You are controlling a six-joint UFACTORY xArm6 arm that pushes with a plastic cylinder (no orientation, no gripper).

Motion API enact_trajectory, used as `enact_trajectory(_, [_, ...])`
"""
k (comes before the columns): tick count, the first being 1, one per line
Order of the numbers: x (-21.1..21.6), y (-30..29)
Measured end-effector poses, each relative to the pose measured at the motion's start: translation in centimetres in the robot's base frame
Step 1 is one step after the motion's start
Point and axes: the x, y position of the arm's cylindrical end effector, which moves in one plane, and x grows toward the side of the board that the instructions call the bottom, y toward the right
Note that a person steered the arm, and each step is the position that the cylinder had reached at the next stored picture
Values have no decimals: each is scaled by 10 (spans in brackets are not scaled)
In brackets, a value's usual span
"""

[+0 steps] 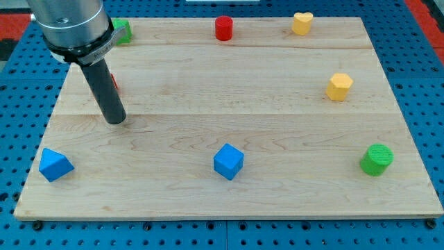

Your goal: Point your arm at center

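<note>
My tip point(116, 121) rests on the wooden board point(277, 111) at the view's left, well left of the board's middle. A blue cube point(228, 161) lies to the lower right of the tip. A blue block point(55, 165) sits at the lower left, below the tip. A red block point(114, 81) is mostly hidden behind the rod. A green block point(123, 30) peeks out at the top left behind the arm.
A red cylinder point(223, 28) stands at the top middle. A yellow heart point(302, 23) is at the top right. A yellow block point(339, 87) sits at the right. A green cylinder point(377, 159) is at the lower right.
</note>
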Motion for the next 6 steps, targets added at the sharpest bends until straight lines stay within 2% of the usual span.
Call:
enact_trajectory(3, [0, 0])
enact_trajectory(4, [0, 28])
enact_trajectory(5, [-13, 119])
enact_trajectory(6, [-24, 165])
